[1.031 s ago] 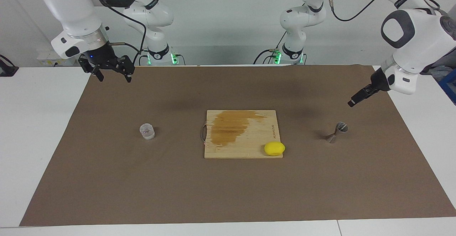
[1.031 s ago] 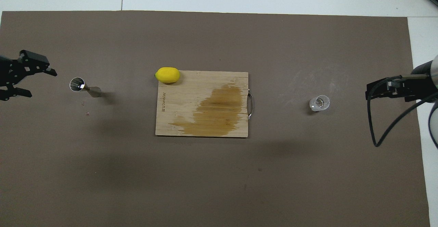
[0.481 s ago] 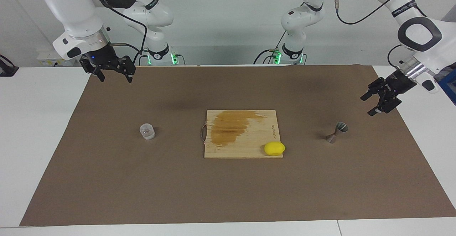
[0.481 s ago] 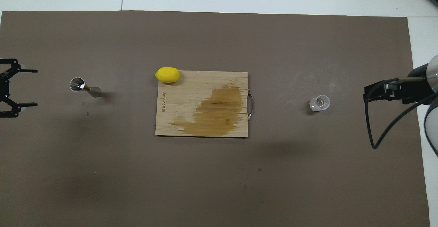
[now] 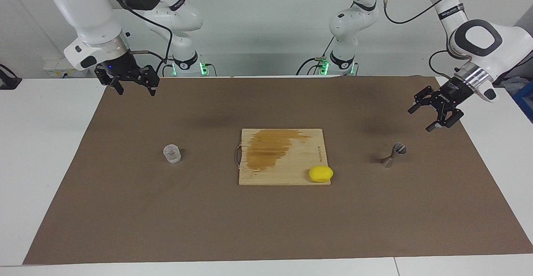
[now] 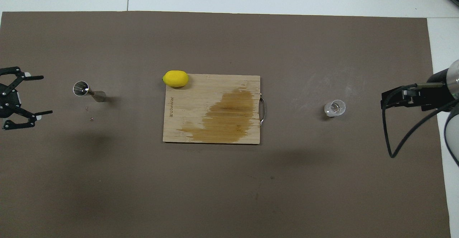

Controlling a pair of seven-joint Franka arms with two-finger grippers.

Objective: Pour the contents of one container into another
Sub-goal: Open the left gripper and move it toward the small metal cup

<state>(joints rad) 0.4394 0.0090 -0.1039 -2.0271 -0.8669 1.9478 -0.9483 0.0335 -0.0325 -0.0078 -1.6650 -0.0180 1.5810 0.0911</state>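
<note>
Left pincer [image 5: 431, 116] spread, empty, near jigger [image 5: 393, 154]; right pincer [image 5: 132, 85] spread, over mat [image 5: 266, 226] edge.

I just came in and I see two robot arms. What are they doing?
Nothing is being held yet. The left gripper hangs open above the brown mat near the small silver metal hourglass-shaped jigger. The right gripper hangs open over the mat's edge, with the small clear cup standing alone. A yellow lemon sits on the stained wooden cutting board between them.
</note>
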